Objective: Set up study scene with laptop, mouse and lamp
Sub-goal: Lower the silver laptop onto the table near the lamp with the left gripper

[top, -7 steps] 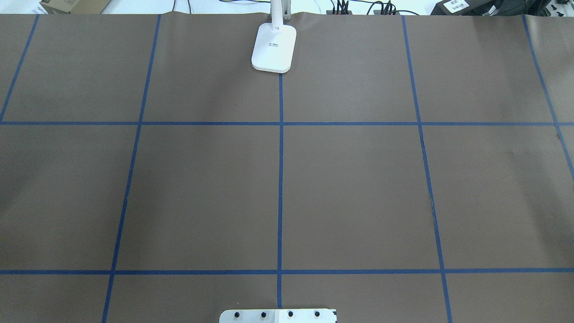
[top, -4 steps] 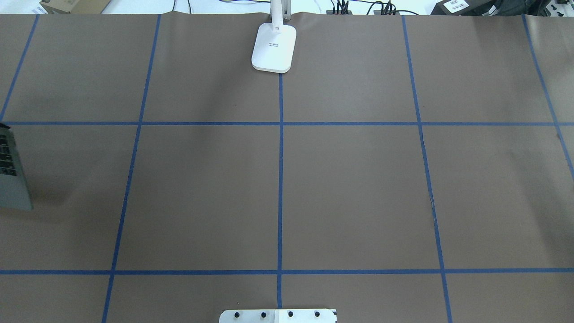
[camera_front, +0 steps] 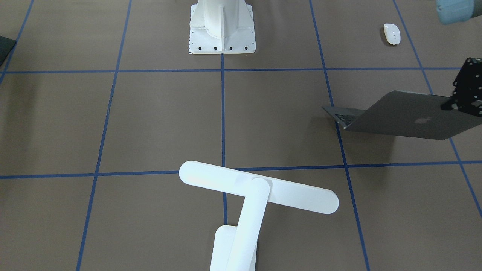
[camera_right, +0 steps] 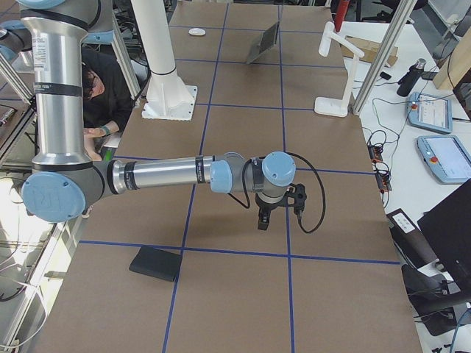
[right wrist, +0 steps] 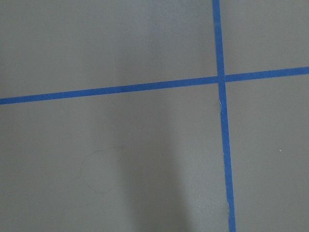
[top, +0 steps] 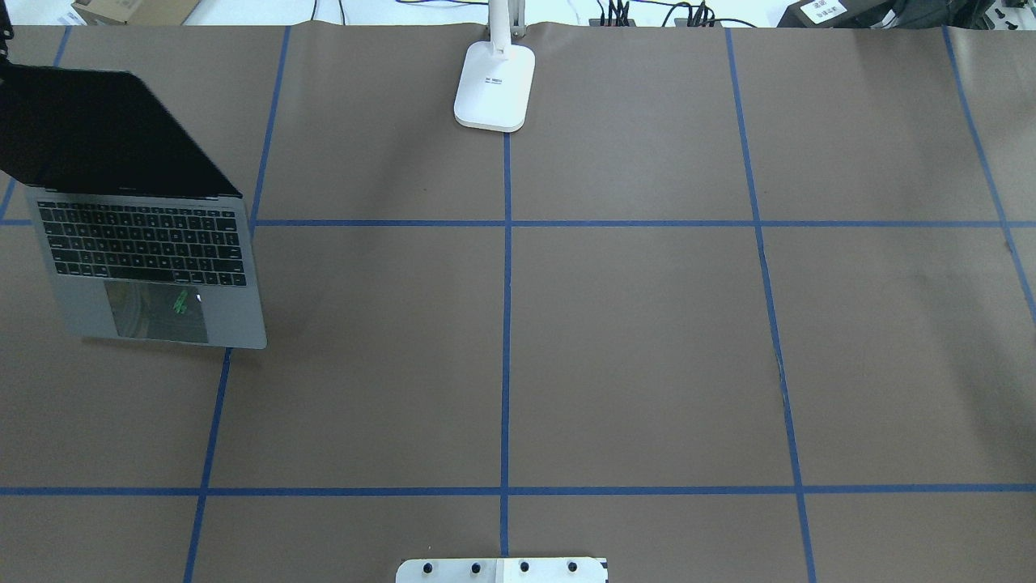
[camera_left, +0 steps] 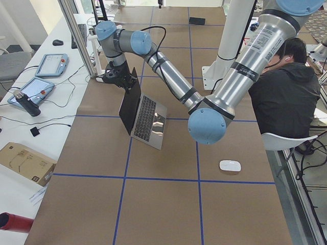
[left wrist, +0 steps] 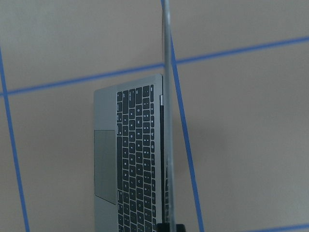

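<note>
The open grey laptop (top: 154, 267) is at the table's left and shows in the front view (camera_front: 406, 116). My left gripper (camera_front: 452, 103) is shut on the top edge of its screen lid, which runs edge-on down the left wrist view (left wrist: 166, 121). The laptop's base is off the table. The white mouse (camera_front: 391, 33) lies near the robot's side, behind the laptop. The white lamp (camera_front: 260, 188) stands at the far middle edge, its base (top: 495, 85) on the centre line. My right gripper (camera_right: 261, 220) hovers over bare table; it is open.
The white bolted pedestal (camera_front: 222, 26) stands at the robot's side, middle. A black square pad (camera_right: 156, 262) lies on the table near the right arm. A seated person (camera_left: 286, 87) is behind the robot. Tablets and cables lie past the far edge.
The laptop has come in from the left edge of the overhead view and moved right. A second ago it was out of view; half a second ago only a corner showed.
</note>
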Tool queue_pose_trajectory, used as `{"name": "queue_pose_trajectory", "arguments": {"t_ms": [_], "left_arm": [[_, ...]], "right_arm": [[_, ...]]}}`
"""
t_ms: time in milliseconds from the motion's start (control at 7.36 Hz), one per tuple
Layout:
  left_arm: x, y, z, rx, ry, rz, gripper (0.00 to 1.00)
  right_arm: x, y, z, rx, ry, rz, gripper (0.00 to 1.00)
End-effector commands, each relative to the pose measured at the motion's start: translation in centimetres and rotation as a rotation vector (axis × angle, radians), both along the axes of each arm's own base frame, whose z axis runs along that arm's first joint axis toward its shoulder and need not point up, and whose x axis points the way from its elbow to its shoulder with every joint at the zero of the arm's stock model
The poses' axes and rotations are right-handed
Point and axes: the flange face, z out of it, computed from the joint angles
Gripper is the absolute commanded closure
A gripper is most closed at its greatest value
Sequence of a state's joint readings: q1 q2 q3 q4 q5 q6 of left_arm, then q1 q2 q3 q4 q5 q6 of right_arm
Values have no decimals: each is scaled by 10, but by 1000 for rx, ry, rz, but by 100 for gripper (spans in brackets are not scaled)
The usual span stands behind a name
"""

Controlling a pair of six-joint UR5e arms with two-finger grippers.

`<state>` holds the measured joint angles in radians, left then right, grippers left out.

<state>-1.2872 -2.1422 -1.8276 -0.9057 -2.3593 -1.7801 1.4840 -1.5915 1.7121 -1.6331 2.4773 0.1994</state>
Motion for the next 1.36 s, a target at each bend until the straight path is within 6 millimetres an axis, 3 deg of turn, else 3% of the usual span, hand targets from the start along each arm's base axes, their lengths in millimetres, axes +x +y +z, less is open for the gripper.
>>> {"name": "queue_pose_trajectory", "arguments": {"t_ms": [0, 272, 543, 679, 815, 1223], "left_arm": [[55, 10, -36, -82, -11, -31, 100], [94, 24, -90, -151, -37, -1, 100], [133, 37, -109, -167, -54, 19, 100], [161, 41, -114, -160, -88, 44, 100], [185, 36, -116, -162, -123, 63, 100], [220, -1, -147, -166, -121, 64, 100]], "right_arm": [[-3, 0, 3, -37, -1, 16, 0], [-3, 0, 3, -40, -1, 18, 0], [-3, 0, 3, -40, -1, 18, 0], [-3, 0, 3, -40, -1, 18, 0], [-3, 0, 4, -42, 1, 18, 0], [-7, -3, 6, -45, 1, 10, 0]]}}
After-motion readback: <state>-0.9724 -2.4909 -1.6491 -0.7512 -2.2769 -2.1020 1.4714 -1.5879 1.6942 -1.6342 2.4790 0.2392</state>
